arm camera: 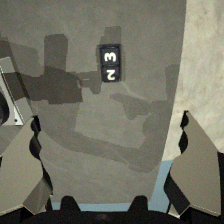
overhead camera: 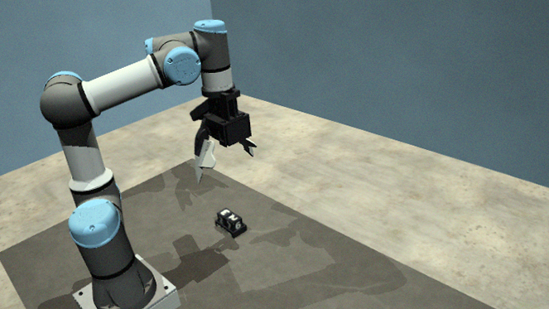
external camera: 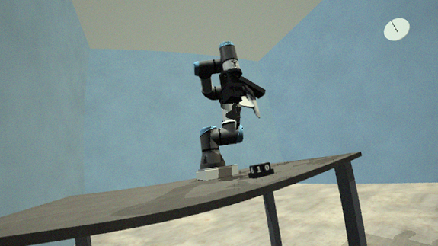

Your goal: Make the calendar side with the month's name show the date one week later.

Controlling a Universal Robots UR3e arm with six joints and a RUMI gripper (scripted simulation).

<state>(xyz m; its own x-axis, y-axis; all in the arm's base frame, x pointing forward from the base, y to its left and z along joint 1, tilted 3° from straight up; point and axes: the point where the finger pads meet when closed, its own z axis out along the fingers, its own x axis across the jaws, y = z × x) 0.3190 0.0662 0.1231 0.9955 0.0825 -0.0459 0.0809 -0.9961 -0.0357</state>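
Observation:
Two black cubes with white digits sit side by side in the low black tray [overhead camera: 241,231] [external camera: 261,174]. One cube [overhead camera: 225,213] [external camera: 266,167] [arm camera: 110,56] has a 3 on top. The other cube [overhead camera: 235,221] [external camera: 258,168] [arm camera: 111,74] has a 2 on top and a 6 on its outer end. Both top digits look sideways in the wrist view. The exterior camera faces a side that reads 1 0, upright. The digits on the side toward the top camera are dim, and no month's name is readable. My gripper [overhead camera: 226,169] [external camera: 249,120] [arm camera: 109,114] is wide open and empty, high above the calendar.
The tray stands on the grey-brown table [overhead camera: 276,271] [external camera: 132,208]. The arm's pale square base [overhead camera: 169,297] [external camera: 216,172] stands on the same table, some way from the tray. One table edge runs beyond the tray. A round clock [external camera: 396,29] hangs on the wall.

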